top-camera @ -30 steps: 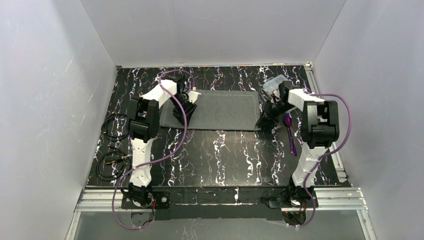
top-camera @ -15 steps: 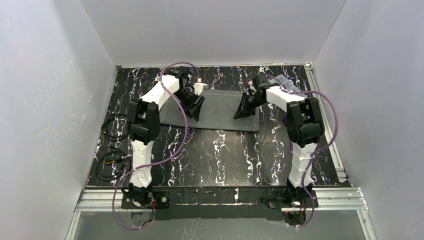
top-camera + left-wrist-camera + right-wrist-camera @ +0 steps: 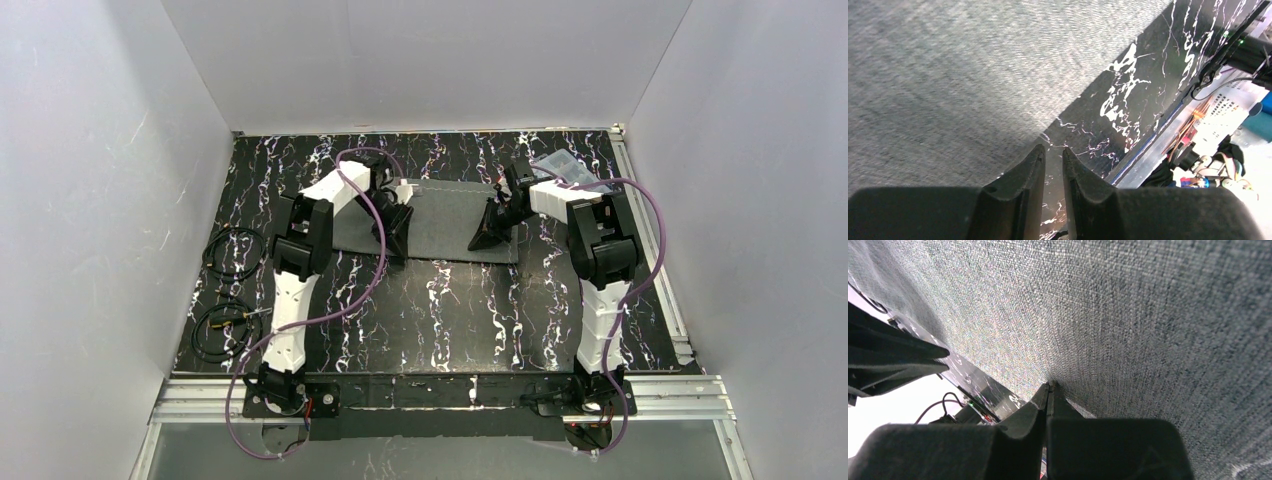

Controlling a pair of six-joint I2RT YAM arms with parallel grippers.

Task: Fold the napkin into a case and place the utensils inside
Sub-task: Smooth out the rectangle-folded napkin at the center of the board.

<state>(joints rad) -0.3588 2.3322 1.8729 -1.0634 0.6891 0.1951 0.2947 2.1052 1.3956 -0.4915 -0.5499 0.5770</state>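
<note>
The dark grey napkin [image 3: 445, 220] lies flat as a wide strip at the back middle of the marble table [image 3: 450, 310]. My left gripper [image 3: 398, 240] stands at the napkin's near edge, left of centre. In the left wrist view its tips [image 3: 1052, 150] are a narrow gap apart, with only table showing between them and the cloth [image 3: 948, 75] beside the left finger. My right gripper [image 3: 487, 235] is on the napkin's right part. Its tips [image 3: 1050, 385] are shut on a small pucker of the cloth [image 3: 1148, 315]. The utensils are hidden.
A clear plastic box [image 3: 568, 168] sits at the back right, behind the right arm. Black cable coils [image 3: 228, 255] lie along the table's left side. White walls close in the back and both sides.
Both grippers have moved inward from the napkin's ends onto the cloth. The left one then came to the near edge with its jaws narrowed. The right jaws have shut on the cloth.
</note>
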